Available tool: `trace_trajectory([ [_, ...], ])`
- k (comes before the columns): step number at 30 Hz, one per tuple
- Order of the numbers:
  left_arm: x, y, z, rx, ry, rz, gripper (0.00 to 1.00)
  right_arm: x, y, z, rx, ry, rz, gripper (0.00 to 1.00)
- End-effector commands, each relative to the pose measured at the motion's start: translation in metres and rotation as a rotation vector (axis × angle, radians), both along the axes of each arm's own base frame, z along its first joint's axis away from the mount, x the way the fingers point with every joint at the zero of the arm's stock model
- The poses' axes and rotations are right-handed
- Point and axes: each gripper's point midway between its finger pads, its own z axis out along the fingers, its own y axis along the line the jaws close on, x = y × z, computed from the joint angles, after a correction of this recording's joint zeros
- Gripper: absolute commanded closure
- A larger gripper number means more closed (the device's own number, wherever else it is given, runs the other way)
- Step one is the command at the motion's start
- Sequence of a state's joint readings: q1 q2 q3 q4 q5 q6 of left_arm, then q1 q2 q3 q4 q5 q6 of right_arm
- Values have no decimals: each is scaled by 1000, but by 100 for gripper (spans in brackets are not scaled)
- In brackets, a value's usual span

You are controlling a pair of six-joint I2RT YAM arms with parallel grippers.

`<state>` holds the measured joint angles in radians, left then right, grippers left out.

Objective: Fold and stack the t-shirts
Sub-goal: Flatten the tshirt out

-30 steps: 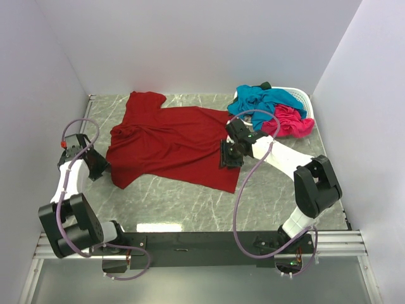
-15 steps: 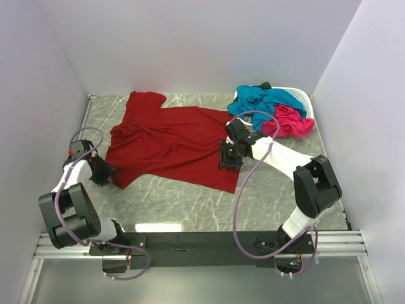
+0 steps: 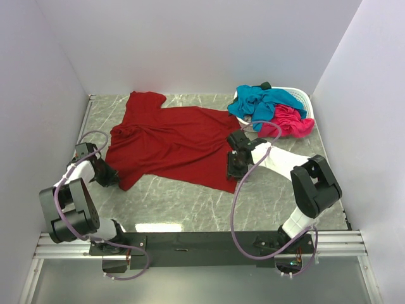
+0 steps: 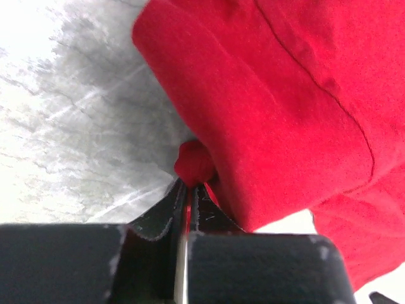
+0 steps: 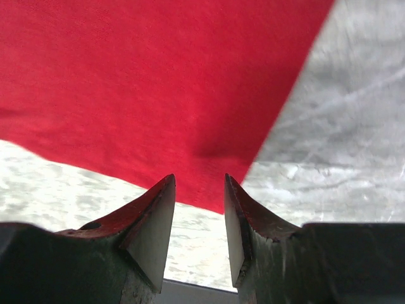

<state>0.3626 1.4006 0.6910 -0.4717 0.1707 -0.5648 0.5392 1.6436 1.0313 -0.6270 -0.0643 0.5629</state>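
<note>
The dark red t-shirt [image 3: 171, 142] lies spread on the marble table, wrinkled at its left side. My left gripper [image 3: 109, 177] is low at the shirt's near-left corner. In the left wrist view it [image 4: 188, 185] is shut, with a bunched edge of the red cloth [image 4: 285, 95] pinched between its jaws. My right gripper [image 3: 235, 166] hovers at the shirt's near-right corner. It [image 5: 198, 180] stands open, its fingertips just short of the red hem [image 5: 158, 76], nothing between them. The teal-blue t-shirt [image 3: 259, 101] and the hot pink t-shirt [image 3: 291, 123] hang crumpled over the basket.
A white latticed basket [image 3: 304, 96] stands at the back right corner. White walls close the table on the left, back and right. Bare grey marble [image 3: 190, 202] runs along the near edge, in front of the arm bases.
My left gripper moved down and right to the shirt's near-left corner and shut on the cloth. My right gripper shifted slightly nearer, toward the near-right corner, staying open.
</note>
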Motion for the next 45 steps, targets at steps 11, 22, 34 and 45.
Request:
trace_trajectory([
  [11, 21, -15, 59, -66, -155, -36, 99, -19, -5, -14, -41, 34, -55, 54],
  [22, 24, -23, 90, -96, -219, -44, 100, -45, -5, -44, -102, 124, -48, 53],
  [34, 21, -25, 107, -89, -258, -50, 99, -68, -27, -48, -229, 122, -51, 54],
  [45, 20, -26, 114, -85, -270, -57, 100, -74, -37, -42, -279, 105, -65, 49],
])
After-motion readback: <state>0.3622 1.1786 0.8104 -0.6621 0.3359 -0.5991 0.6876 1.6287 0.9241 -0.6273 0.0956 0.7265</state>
